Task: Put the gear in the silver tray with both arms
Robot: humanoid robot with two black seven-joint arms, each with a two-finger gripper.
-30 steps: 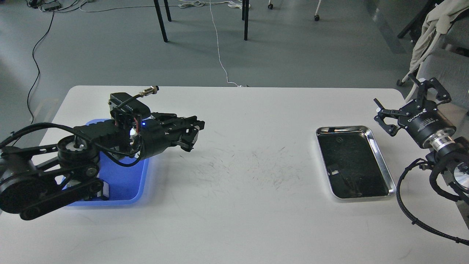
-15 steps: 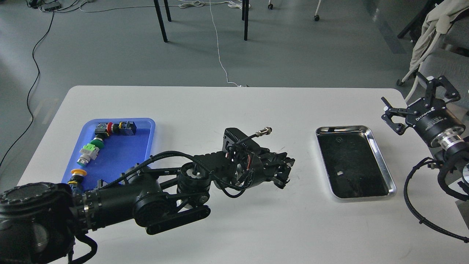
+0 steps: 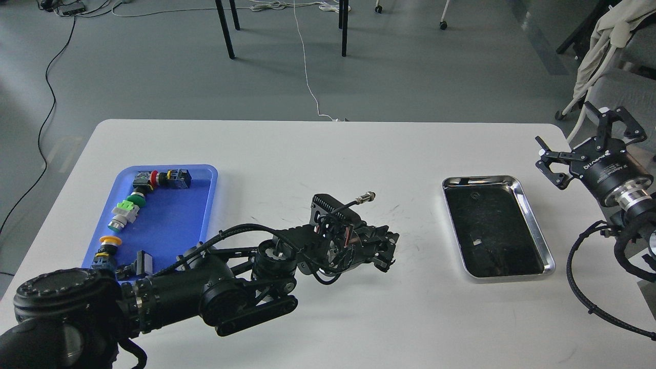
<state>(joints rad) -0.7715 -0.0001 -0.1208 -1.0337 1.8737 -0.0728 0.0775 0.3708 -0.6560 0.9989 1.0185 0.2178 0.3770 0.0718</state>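
The blue tray (image 3: 169, 225) of parts sits far left; my left gripper (image 3: 387, 253) hangs mid-table, its hold impossible to tell, having drawn back slightly from half a second ago. The silver tray (image 3: 533, 225) waits right, gear unseen; my right gripper (image 3: 579, 148) hovers spread, ready

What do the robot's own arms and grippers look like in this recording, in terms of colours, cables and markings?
Both arms are black and jointed. The left arm has round ribbed joint housings, a looping black cable and a metal-tipped connector near the wrist. The left gripper is black and claw-like. The right gripper has black skeletal fingers on a cylindrical body with white lettering, then a silver wrist ring and coiled black cable.
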